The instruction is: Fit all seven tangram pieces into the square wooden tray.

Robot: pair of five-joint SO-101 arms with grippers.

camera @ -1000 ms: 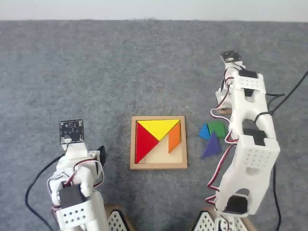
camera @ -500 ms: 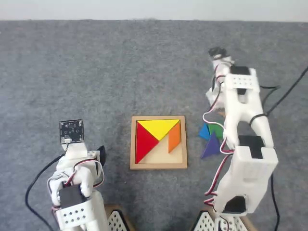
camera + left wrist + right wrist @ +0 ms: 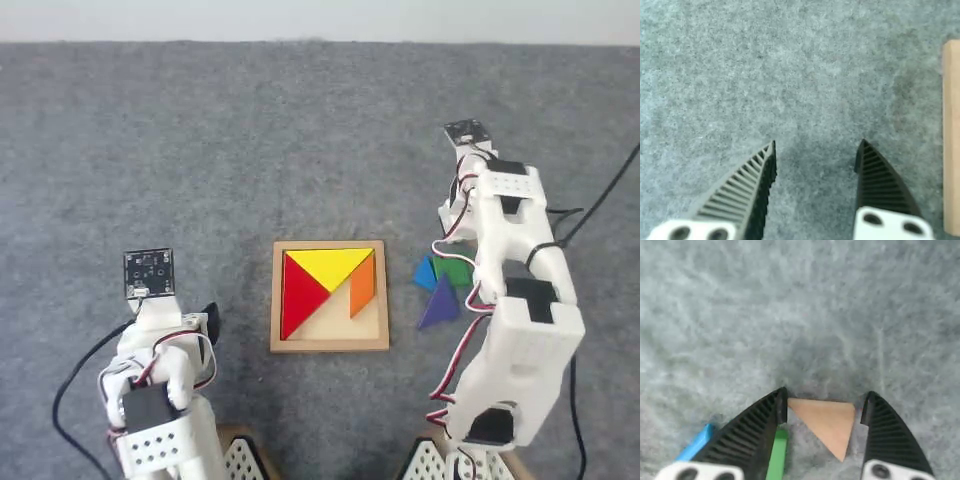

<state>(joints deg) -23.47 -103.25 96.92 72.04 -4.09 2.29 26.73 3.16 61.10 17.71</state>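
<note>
The square wooden tray (image 3: 329, 343) holds a red triangle (image 3: 298, 293), a yellow triangle (image 3: 328, 265) and an orange parallelogram (image 3: 362, 285). Just right of it on the carpet lie a blue piece (image 3: 425, 272), a green piece (image 3: 455, 270) and a purple triangle (image 3: 440, 305), partly under the right arm (image 3: 510, 250). My right gripper (image 3: 826, 394) is open low over the carpet, with a tan triangle (image 3: 825, 422) lying between its fingers; the blue piece (image 3: 695, 442) and green piece (image 3: 776, 455) lie beside one finger. My left gripper (image 3: 817, 144) is open over bare carpet, left of the tray's edge (image 3: 951, 135).
Grey carpet covers the table. The left arm (image 3: 155, 350) stands at the front left, apart from the tray. Open carpet stretches behind the tray and to its left.
The right arm swung slightly left and farther out, then came partly back toward the loose pieces. The left arm and the tray pieces have not moved.
</note>
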